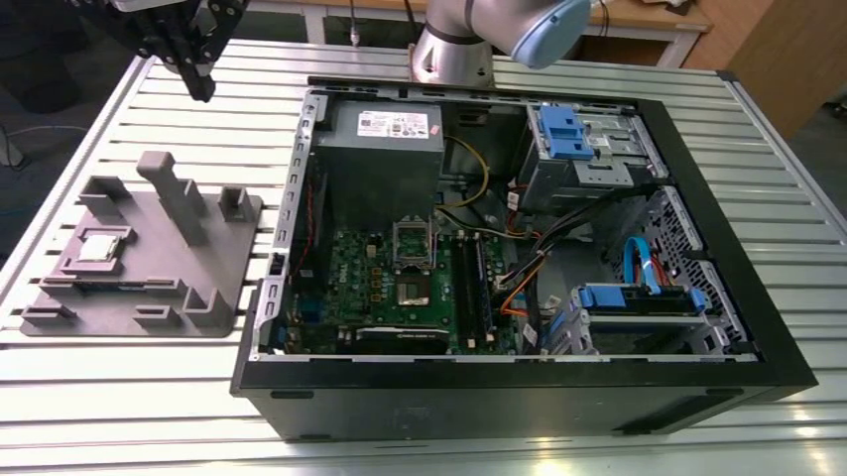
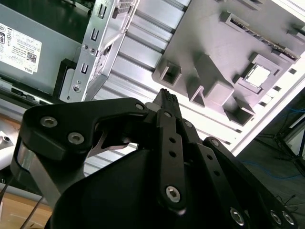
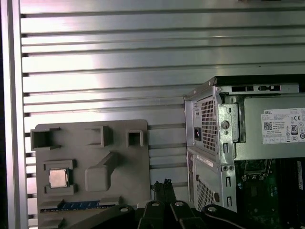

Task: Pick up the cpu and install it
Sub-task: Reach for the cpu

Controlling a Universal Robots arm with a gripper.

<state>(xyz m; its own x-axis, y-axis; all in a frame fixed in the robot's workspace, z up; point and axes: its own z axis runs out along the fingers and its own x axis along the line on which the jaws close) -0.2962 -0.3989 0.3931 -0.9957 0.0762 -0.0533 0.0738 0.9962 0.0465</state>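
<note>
The cpu is a small silver square lying flat in a recess of the grey moulded tray, at the exterior view's left. Both wrist views show the cpu in that tray. My gripper hangs high above the table's far left corner, beyond the tray and well apart from the cpu. Its black fingers are pressed together with nothing between them, and the gripper is shut. Inside the open computer case, the green board's socket lies bare with its metal frame hinged up.
The tray has upright posts and holds a memory stick near the cpu. The case's power supply, blue drive cages and cables crowd around the board. Slatted metal table surrounds the tray and the case.
</note>
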